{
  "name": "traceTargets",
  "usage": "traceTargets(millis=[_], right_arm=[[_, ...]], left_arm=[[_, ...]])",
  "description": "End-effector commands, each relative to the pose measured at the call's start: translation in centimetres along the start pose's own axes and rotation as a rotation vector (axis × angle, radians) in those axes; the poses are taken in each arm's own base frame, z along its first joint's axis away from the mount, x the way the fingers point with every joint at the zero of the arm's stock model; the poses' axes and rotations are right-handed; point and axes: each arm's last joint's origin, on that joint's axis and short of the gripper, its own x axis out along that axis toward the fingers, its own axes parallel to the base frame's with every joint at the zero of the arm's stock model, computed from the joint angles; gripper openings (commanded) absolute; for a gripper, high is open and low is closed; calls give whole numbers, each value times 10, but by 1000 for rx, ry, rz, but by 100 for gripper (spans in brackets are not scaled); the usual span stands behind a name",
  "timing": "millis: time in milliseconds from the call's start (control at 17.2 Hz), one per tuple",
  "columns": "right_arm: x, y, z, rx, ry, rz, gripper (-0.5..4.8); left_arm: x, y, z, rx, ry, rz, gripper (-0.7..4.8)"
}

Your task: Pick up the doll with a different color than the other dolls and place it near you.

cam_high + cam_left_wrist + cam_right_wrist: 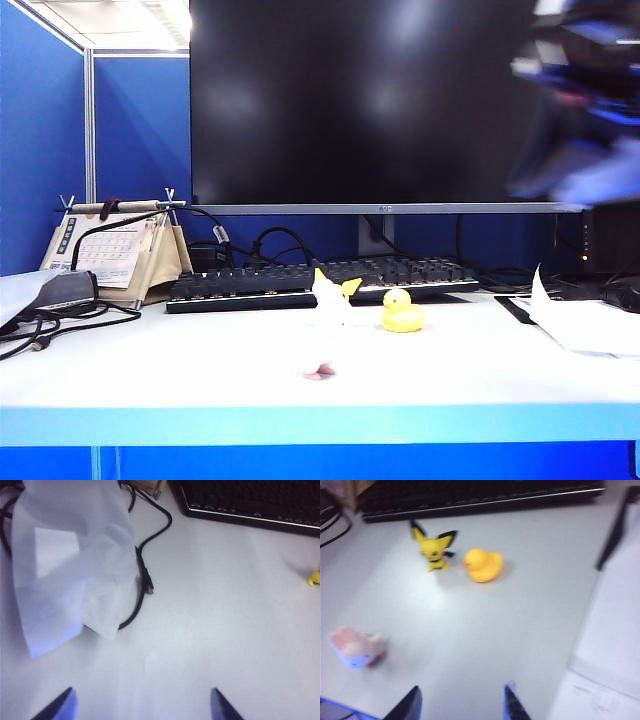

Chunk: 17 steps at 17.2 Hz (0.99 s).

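Observation:
The pale pink-and-white doll (328,315) is on the white table (180,370), near its front edge and in front of the two yellow dolls; it shows blurred. In the right wrist view this doll (356,650) sits apart from the pointy-eared yellow figure (435,550) and the yellow duck (484,565). My right gripper (462,702) hangs open above the table with nothing between its fingers. The right arm (580,100) is a blur high at the upper right. My left gripper (142,705) is open over bare table, holding nothing.
A black keyboard (320,280) and a large monitor (370,100) stand behind the dolls. A desk calendar (115,250) and cables (50,325) lie at the left, papers (590,325) at the right. Near the left gripper lie a white cloth (70,565) and a black cable (145,580).

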Motion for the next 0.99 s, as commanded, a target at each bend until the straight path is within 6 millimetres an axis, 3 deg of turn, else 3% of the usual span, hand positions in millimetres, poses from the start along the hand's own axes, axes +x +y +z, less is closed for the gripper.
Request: traceTargets(millis=[58, 233, 466, 990], right_arm=[[-20, -12, -18, 51, -35, -48, 210], [-41, -25, -43, 87, -89, -136, 211], [-48, -37, -75, 155, -65, -201, 211], [-47, -41, -78, 156, -83, -288, 211]], left_arm=[[0, 0, 1, -1, -5, -2, 350], [0, 0, 1, -1, -5, -2, 350], [0, 0, 1, -1, -5, -2, 350], [-1, 0, 1, -1, -13, 0, 350]])
